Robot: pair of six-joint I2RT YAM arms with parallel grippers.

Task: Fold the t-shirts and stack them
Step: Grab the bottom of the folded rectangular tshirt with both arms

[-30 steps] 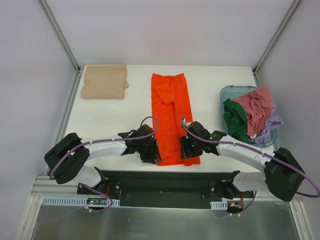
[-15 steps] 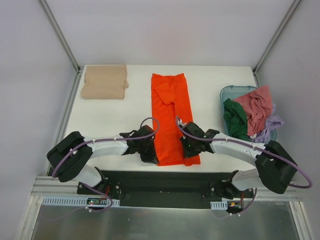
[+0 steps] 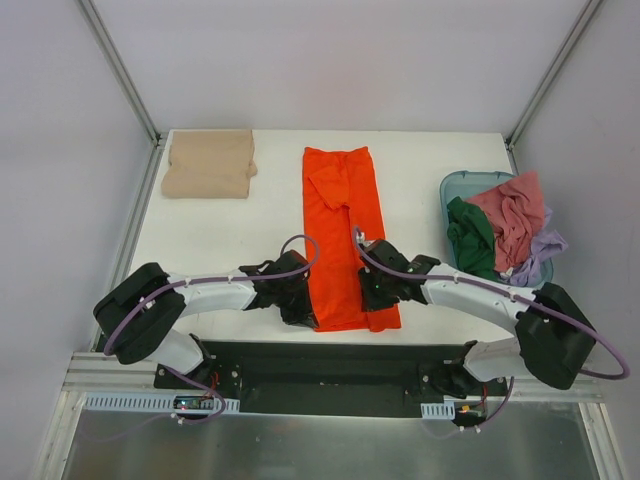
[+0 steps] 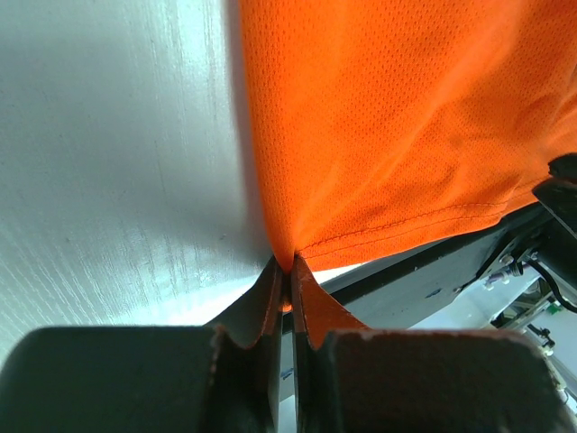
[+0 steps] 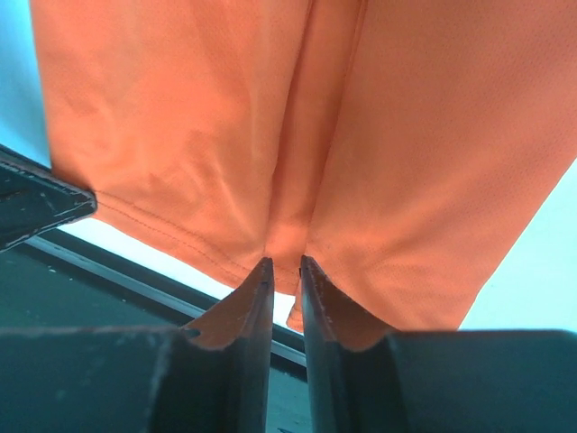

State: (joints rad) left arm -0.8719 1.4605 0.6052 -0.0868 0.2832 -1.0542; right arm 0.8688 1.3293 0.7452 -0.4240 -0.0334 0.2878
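Note:
The bright orange t-shirt lies folded into a long strip down the middle of the table. My left gripper is shut on its near left hem corner, seen up close in the left wrist view. My right gripper is over the near hem, left of the near right corner. In the right wrist view its fingers are slightly apart at a ridge of the orange cloth. The tan-beige t-shirt lies folded at the far left corner.
A teal tub stands at the right edge. It holds crumpled pink, dark green and lilac garments that spill over its rim. The table's near edge and a black rail run just below the shirt's hem.
My right gripper has shifted slightly left along the hem. My left gripper has barely moved.

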